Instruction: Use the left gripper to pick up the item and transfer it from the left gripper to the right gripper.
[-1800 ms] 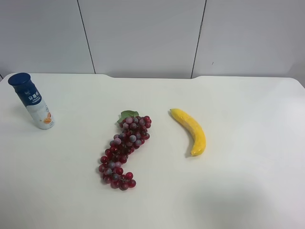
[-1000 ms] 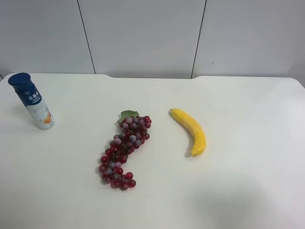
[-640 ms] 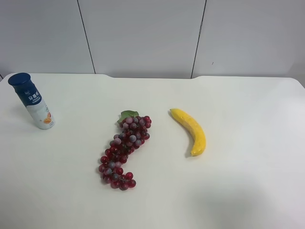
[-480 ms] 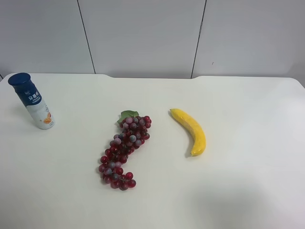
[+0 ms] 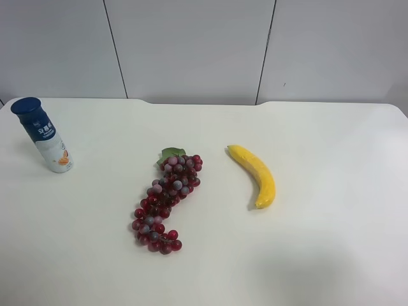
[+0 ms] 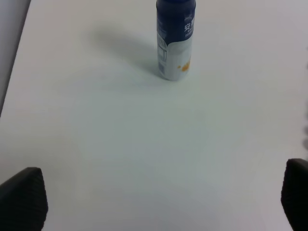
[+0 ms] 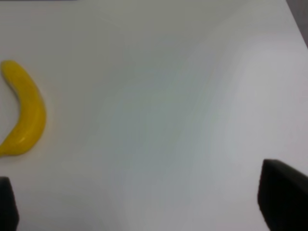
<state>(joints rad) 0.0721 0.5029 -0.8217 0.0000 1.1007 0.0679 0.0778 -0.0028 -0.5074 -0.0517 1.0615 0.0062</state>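
Upright at the exterior high view's far left, near the table edge: small bottle, white body, dark blue cap and label, orange picture low. At center red grape bunch, right of it banana, both well apart from the bottle. Bare white table all around. Jaws of left gripper and right gripper wide apart, both empty.

Smooth matt white across the table. Ahead of the left gripper, a bottle in a satin, plastic-looking wrap. Ahead of the right gripper, a banana with smooth, waxy yellow skin. Glossy beaded red on the grapes. Matt black on the fingers of both grippers.
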